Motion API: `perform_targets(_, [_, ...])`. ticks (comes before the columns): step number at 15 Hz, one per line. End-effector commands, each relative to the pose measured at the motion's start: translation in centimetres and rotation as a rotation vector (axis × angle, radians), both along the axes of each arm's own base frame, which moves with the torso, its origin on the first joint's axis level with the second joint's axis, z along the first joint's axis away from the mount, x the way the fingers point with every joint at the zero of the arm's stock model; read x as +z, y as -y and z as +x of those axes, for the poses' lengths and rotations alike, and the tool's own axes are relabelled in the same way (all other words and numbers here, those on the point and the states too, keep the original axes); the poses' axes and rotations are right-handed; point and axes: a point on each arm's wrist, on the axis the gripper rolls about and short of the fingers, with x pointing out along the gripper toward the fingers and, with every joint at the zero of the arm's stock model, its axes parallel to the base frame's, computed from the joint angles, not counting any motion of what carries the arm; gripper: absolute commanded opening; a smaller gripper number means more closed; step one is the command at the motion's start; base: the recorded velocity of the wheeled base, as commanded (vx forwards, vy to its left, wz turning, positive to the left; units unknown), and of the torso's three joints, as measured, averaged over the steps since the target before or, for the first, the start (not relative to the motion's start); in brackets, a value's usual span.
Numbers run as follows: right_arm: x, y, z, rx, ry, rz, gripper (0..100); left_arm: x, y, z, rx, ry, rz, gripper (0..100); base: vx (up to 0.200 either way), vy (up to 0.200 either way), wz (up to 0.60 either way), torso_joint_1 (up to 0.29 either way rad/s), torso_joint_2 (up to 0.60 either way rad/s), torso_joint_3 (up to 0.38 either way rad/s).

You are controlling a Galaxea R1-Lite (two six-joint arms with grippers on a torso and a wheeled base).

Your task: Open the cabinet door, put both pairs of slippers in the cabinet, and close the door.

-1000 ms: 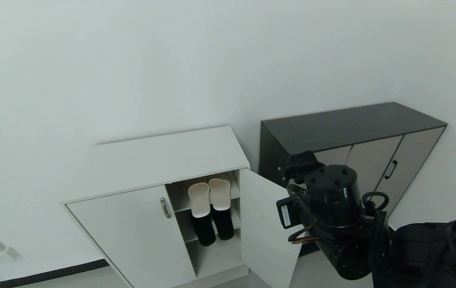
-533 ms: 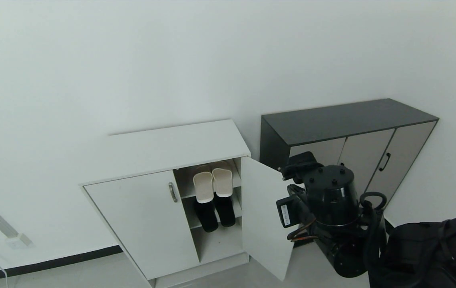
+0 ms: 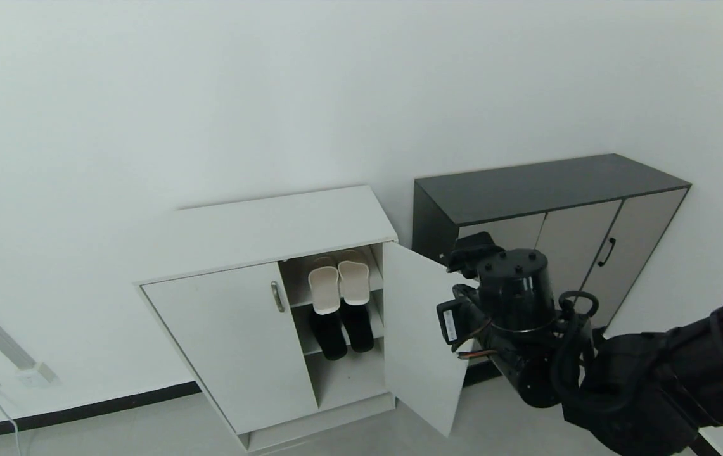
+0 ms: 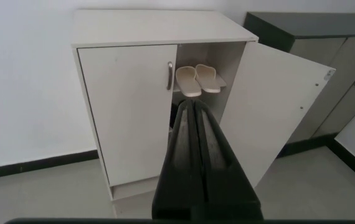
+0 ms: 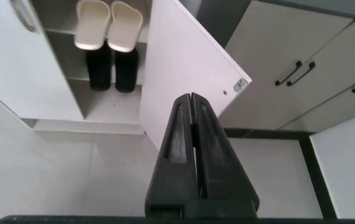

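White wall (image 3: 209, 95) backs a white cabinet (image 3: 285, 221) at seven o'clock in the head view. Its left door (image 3: 228, 348) is closed; at that door's three o'clock cream slippers (image 3: 326, 291) lie on the upper shelf, black slippers (image 3: 329, 335) at their six o'clock on the shelf below. The right door (image 3: 421, 342) stands open. A dark cabinet (image 3: 545, 183) sits at three o'clock. Left gripper (image 4: 193, 109) and right gripper (image 5: 192, 102) each have fingers pressed together, empty.

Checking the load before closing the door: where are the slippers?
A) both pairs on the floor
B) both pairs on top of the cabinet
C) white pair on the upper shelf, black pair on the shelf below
C: behind the open door, the white slippers lie on the upper shelf and the black slippers on the shelf just below.
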Motion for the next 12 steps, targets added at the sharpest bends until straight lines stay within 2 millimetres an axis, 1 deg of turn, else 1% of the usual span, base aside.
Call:
perform_targets(1, [0.9, 1.0, 3.1, -0.040, 0.016, 0.032, 0, 0.0, 0.0, 0.0, 0.001, 0.001, 0.000, 0, 0.000, 0.000, 0.00, 0.000, 0.00, 0.000])
perform_targets(2, [1.2, 1.4, 4.6, -0.067, 0.016, 0.033, 0, 0.0, 0.0, 0.0, 0.001, 0.001, -0.002, 0, 0.000, 0.000, 0.00, 0.000, 0.00, 0.000])
perform_targets(4, [1.2, 1.9, 6.4, -0.094, 0.010, 0.034, 0, 0.0, 0.0, 0.0, 0.001, 0.001, 0.000, 0, 0.000, 0.000, 0.00, 0.000, 0.00, 0.000])
perform_targets(6, [0.8, 2.2, 8.3, -0.112, 0.011, 0.041, 0, 0.0, 0.0, 0.0, 0.001, 0.001, -0.002, 0, 0.000, 0.000, 0.00, 0.000, 0.00, 0.000])
perform_targets(10, [-0.5, 3.1, 10.5, -0.102, -0.044, 0.034, 0, 0.0, 0.0, 0.0, 0.001, 0.001, 0.003, 0, 0.000, 0.000, 0.00, 0.000, 0.00, 0.000])
perform_targets(12, [-1.6, 3.5, 12.0, -0.124, -0.059, 0.029, 0, 0.0, 0.0, 0.0, 0.001, 0.001, 0.003, 0, 0.000, 0.000, 0.00, 0.000, 0.00, 0.000])
